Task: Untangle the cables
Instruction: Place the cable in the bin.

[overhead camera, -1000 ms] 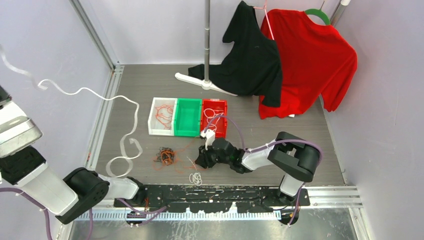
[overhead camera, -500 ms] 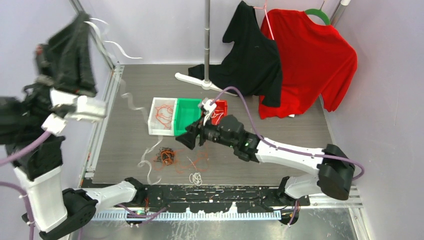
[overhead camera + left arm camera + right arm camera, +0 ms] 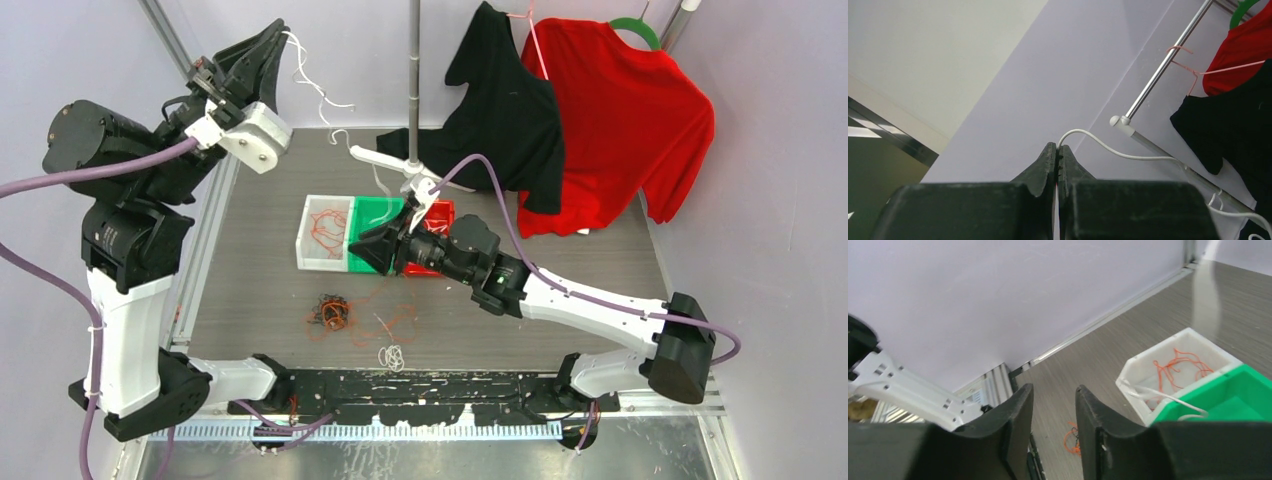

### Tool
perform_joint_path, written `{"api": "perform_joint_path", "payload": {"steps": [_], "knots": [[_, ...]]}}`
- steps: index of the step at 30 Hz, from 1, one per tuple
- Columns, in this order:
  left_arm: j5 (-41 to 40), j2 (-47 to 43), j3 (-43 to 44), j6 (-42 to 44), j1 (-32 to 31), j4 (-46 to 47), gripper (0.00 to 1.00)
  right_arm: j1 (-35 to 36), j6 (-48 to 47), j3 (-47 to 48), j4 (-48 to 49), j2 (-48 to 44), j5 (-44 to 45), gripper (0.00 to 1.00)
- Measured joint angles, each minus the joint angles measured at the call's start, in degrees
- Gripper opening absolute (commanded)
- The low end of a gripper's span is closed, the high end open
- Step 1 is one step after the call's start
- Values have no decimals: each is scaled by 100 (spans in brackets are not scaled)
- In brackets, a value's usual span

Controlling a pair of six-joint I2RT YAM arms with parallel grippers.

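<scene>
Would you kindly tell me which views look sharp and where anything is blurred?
Top external: evenly lit and sharp throughout. Left wrist: the left fingers are soft up close, while the white cable beyond reads clearly. Right wrist: the right fingers are soft too, and a pale streak smears the upper right; the white bin is sharp.

**Top external:** fixed high behind both arm bases, looking steeply down on the grey wood-grain table.

**Left wrist:** raised, tilted up at the lilac wall; shares the hanging red shirt with top external.

**Right wrist:** well above the table, facing its left side; shares the white plastic bin with top external.
</scene>
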Motion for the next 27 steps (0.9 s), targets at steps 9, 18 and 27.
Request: {"api": "perform_joint_path", "payload": {"steps": [9, 18, 27], "knots": [[24, 125, 114, -857, 0, -22, 0, -330, -450, 393, -192, 343, 1012, 34], [76, 621, 422, -1285, -92, -63, 0, -1036, -632, 474, -442, 413, 1410, 34], [83, 874, 1001, -1445, -280, -70, 0, -1062, -693, 529, -638, 472, 1276, 72]]}}
